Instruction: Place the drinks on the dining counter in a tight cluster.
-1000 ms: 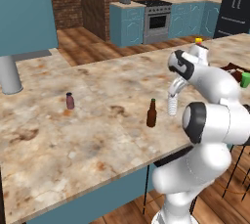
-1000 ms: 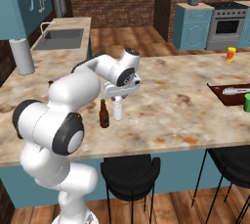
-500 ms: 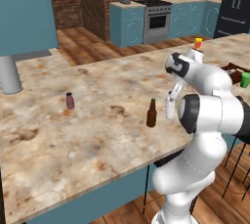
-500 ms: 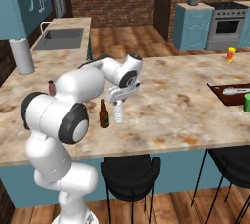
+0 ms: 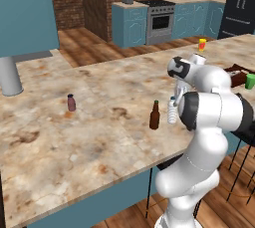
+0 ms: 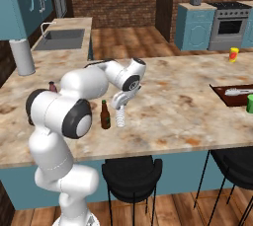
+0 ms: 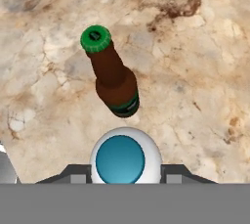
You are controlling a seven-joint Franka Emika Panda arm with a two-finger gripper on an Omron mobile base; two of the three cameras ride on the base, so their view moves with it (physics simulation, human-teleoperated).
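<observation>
With the gripper [image 6: 120,113] clamped on the water bottle [image 6: 121,118], set it upright just beside the brown bottle [image 6: 105,115], near the tabletop's [image 6: 188,121] front edge, without tipping either.

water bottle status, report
Tool shut on water bottle, standing beside brown bottle on counter. Maroon bottle apart, far left. Path clear.
</observation>
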